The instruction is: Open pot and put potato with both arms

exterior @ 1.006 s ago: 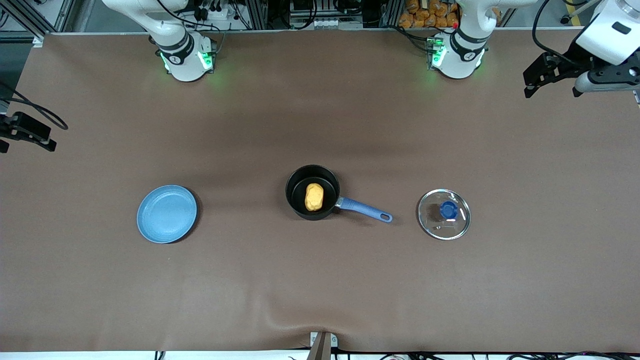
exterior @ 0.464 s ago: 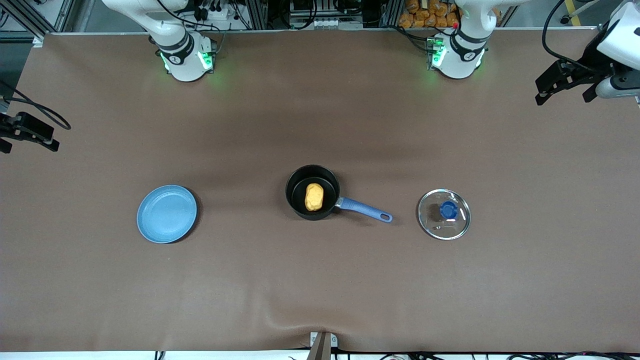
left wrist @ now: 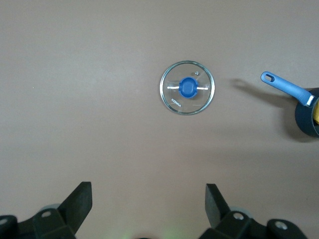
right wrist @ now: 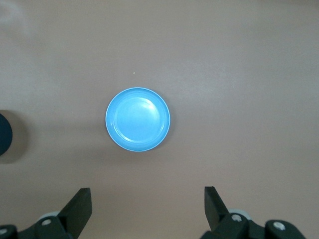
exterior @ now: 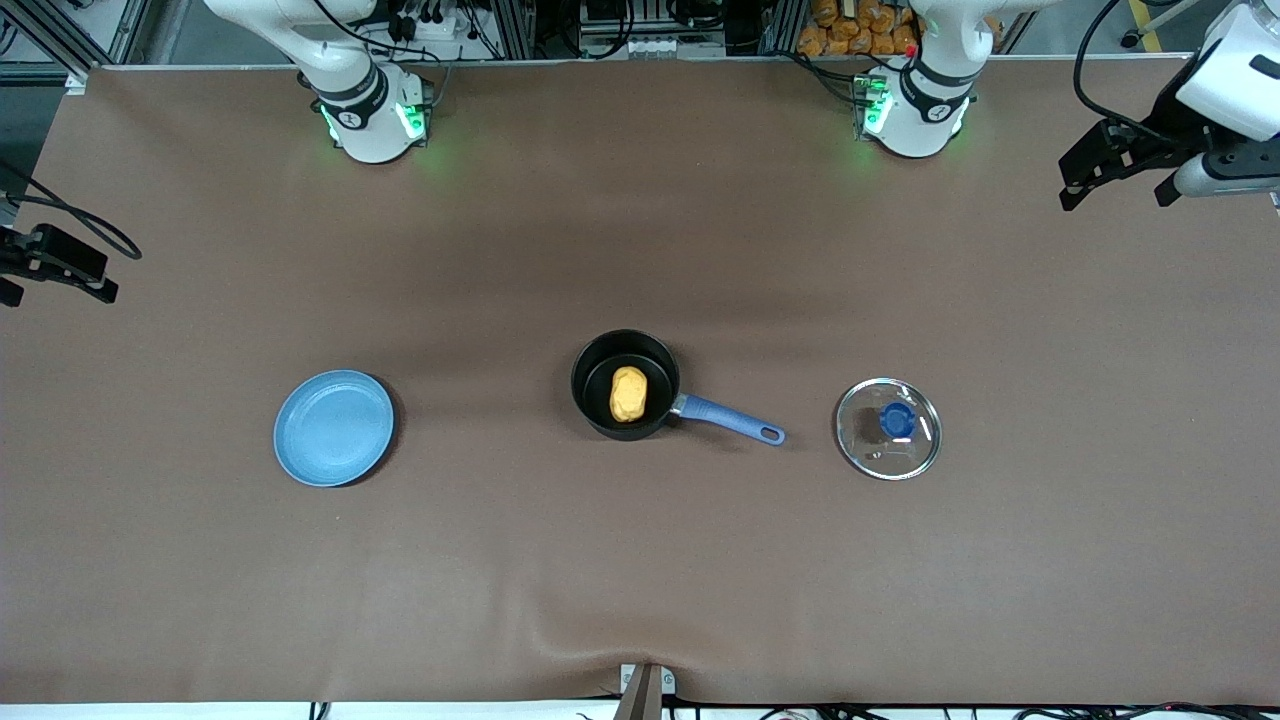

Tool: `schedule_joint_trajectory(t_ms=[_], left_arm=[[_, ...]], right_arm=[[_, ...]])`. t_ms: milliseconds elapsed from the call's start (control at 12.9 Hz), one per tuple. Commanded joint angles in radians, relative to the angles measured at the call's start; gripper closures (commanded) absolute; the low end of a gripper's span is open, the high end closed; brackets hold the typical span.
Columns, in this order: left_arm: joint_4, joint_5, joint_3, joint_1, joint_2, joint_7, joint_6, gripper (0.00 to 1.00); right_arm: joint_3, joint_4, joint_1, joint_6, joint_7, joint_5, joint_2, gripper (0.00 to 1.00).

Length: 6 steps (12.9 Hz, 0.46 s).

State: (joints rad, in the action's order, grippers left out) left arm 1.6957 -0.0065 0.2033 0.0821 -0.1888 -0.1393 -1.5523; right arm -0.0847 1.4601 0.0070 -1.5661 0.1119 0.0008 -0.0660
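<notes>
The pot (exterior: 625, 385), a small round black saucepan with a long blue handle (exterior: 728, 419), stands uncovered at the middle of the brown counter (exterior: 640, 560). The potato (exterior: 628, 393), a small yellow-orange lumpy oval, lies inside the pot on its base.

Arm pose:
- The left gripper (exterior: 1115, 175) hangs high over the edge of the counter at the left arm's end, well apart from the pot. The left wrist view shows its jaws spread wide with nothing between them, the camera looking straight down.
- The right gripper (exterior: 50, 265) hangs over the edge of the counter at the right arm's end, well apart from the pot. The right wrist view shows its jaws likewise spread wide and empty.

Orientation:
- The handle extends from the pot toward the left arm's end of the counter, angled slightly toward the front camera.
- The long axis of the potato runs roughly from the robot bases toward the front camera, across the line of the handle.

The steel-rimmed glass lid with blue knob (exterior: 888, 428) lies flat, knob up, near the tip of the handle, toward the left arm's end from the pot. A flat round light-blue plate (exterior: 333, 428) lies toward the right arm's end from the pot, well apart.
</notes>
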Motion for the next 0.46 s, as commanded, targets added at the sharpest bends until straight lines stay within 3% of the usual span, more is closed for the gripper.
schedule_joint_trajectory(t_ms=[0,387], left_arm=[[-0.024,-0.017,0.004,0.001,0.009,-0.005,0.015,0.00],[-0.025,-0.017,0.002,0.001,0.009,-0.005,0.015,0.00]], right_arm=[[0.002,0.014,0.004,0.001,0.000,-0.010,0.020,0.00],[0.003,0.014,0.011,0.004,-0.005,-0.007,0.026,0.00]])
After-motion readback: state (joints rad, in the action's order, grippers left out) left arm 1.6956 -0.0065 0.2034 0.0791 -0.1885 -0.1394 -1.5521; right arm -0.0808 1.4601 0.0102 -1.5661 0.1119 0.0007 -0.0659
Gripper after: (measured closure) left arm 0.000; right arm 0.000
